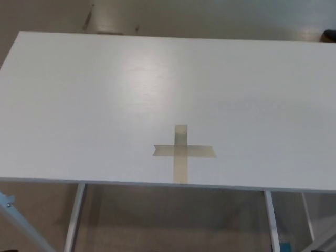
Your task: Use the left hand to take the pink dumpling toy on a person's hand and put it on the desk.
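The white desk fills most of the head view. A cross of beige tape is stuck near its front edge, a little right of centre. No pink dumpling toy shows anywhere in the picture. No person's hand shows either. Neither of my hands is in the picture.
The desk's front edge runs across the lower part of the picture, with white metal legs below it. A pale blue frame piece shows at the bottom left. Brown floor lies beyond the desk's far edge, with a dark object at the far right.
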Controlling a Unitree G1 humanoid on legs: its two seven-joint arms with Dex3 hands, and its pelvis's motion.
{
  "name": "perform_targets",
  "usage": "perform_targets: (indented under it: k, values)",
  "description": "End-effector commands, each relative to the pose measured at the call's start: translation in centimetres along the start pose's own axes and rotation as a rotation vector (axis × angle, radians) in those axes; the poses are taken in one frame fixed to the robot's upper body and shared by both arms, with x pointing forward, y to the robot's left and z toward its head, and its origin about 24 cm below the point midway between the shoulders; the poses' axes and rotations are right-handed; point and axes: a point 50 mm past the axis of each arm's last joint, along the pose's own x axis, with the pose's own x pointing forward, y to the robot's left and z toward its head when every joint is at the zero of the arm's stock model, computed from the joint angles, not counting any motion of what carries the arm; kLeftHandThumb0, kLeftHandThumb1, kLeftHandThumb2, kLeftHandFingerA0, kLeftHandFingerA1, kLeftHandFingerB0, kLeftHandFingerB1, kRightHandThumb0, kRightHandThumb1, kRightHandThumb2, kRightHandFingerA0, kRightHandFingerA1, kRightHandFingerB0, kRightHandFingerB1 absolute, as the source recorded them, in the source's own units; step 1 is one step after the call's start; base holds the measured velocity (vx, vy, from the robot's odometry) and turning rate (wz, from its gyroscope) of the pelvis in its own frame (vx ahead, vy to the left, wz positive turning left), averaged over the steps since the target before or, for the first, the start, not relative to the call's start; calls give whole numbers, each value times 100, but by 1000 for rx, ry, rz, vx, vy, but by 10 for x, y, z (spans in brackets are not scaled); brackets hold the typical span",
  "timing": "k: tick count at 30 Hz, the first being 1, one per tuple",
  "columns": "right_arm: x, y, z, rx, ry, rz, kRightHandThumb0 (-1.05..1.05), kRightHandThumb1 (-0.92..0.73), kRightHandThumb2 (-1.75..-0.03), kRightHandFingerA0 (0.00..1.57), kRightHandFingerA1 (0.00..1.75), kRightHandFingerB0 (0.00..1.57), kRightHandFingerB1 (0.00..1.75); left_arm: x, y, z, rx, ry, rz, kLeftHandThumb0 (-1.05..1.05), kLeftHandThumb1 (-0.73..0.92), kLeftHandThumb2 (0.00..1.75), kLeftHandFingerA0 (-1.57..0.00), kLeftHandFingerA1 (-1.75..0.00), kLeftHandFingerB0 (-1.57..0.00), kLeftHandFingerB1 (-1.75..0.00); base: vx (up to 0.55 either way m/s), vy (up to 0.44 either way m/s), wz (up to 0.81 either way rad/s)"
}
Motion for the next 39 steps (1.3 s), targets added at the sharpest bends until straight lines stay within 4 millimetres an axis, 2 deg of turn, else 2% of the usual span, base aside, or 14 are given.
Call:
perform_targets:
  k: [1, 19, 39]
  values:
    - [-2, -2, -6, 13, -10, -19, -21, -64, -59, 58, 44, 41, 38, -2, 2, -6, -18, -8, 1, -31, 68, 61, -49, -40, -31, -34, 0, 0, 0]
    - [-6, -1, -20, 2, 14, 0, -21, -64, -59, 55, 43, 43, 39, -9, 2, -23, 19, 24, -4, -33, 67, 61, -48, -39, -30, -33, 0, 0, 0]
    - [-6, 0, -20, -7, 19, 2, -21, -65, -59, 56, 44, 43, 39, -8, 3, -23, 36, 24, -7, -33, 67, 60, -47, -39, -31, -33, 0, 0, 0]
